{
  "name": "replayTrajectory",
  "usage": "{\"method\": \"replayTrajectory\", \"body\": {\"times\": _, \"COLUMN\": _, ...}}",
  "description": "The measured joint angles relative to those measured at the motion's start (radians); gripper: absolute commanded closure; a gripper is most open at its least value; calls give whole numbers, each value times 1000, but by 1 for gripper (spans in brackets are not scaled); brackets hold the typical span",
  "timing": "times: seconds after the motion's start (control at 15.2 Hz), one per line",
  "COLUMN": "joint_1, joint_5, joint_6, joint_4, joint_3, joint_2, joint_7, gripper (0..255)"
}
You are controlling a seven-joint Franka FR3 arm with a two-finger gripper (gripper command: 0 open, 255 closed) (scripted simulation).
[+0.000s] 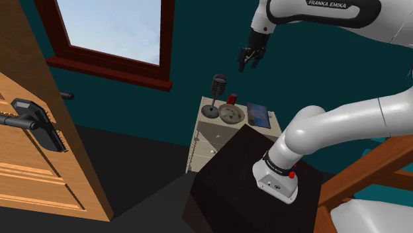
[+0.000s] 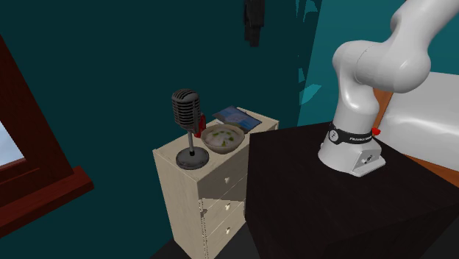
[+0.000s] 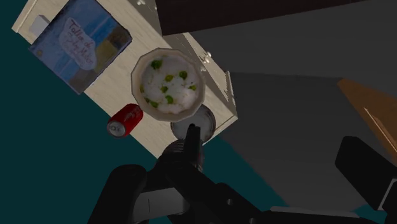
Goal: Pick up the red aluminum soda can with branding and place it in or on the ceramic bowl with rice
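Black fingers (image 3: 362,168) of the gripper (image 1: 249,61) stand apart, clasping nothing, high above the dresser (image 1: 212,139); the red can (image 3: 125,119) stands just beside the rice bowl (image 3: 139,86), near the dresser's edge; the tall microphone (image 1: 219,85) rises close by; a careless descent could clip it, or a finger wedged against the bowl could nudge the can overboard.

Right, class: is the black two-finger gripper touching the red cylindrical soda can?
Apart. The shoulder view shows the black gripper high above the red soda can, teal wall showing between them.
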Motion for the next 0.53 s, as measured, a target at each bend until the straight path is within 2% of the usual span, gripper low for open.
{"method": "replayTrajectory", "body": {"times": 0.53, "joint_1": -35, "joint_5": -57, "joint_6": 240, "joint_4": -78, "joint_3": -143, "joint_2": 142, "joint_7": -128, "gripper": 0}}
